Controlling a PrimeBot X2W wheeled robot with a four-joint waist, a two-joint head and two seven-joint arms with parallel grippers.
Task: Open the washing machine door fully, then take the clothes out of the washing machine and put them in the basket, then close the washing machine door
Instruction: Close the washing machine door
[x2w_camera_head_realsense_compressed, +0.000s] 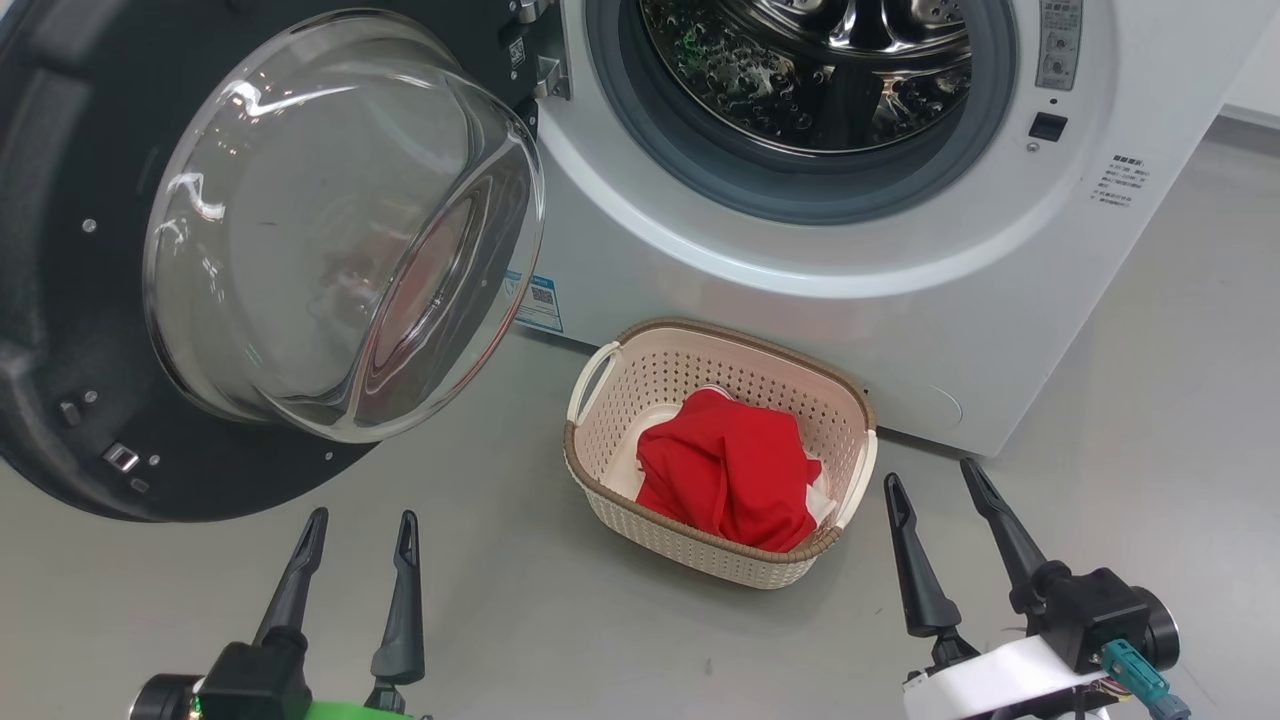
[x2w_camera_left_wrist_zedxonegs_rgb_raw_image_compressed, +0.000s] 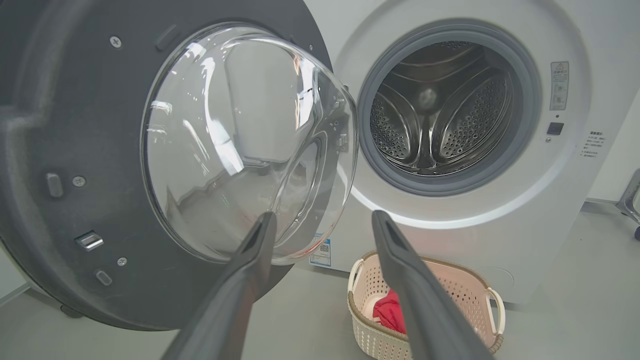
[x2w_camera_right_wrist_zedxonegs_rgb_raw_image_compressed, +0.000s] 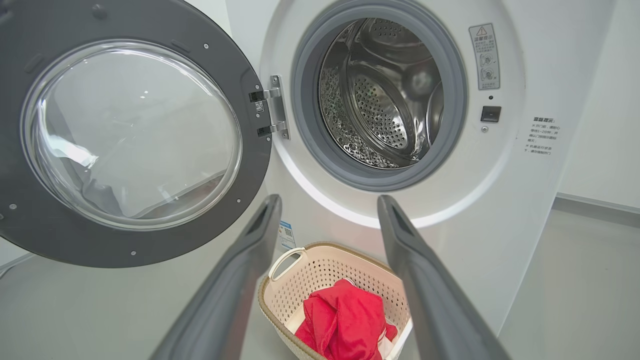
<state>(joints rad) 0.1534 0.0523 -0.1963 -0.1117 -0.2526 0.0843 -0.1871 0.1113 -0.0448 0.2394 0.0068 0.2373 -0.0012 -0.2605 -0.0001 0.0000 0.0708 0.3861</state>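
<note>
With the clothes (x2w_camera_head_realsense_compressed: 730, 470) in the basket (x2w_camera_head_realsense_compressed: 640, 385) on the floor just before the washing machine (x2w_camera_head_realsense_compressed: 800, 260), the left gripper (x2w_camera_head_realsense_compressed: 363, 517), spread empty like the right gripper (x2w_camera_head_realsense_compressed: 929, 473), should probably push the wide-open washing machine door (x2w_camera_head_realsense_compressed: 300, 240) shut by its free edge.

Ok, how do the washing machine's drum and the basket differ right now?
What shows of the drum is bare steel with no fabric, while the basket holds the red clothes. The drum is shiny metal set in the washing machine and opens forward. The basket is cream plastic, stands on the floor and opens upward. Both have perforated walls.
</note>
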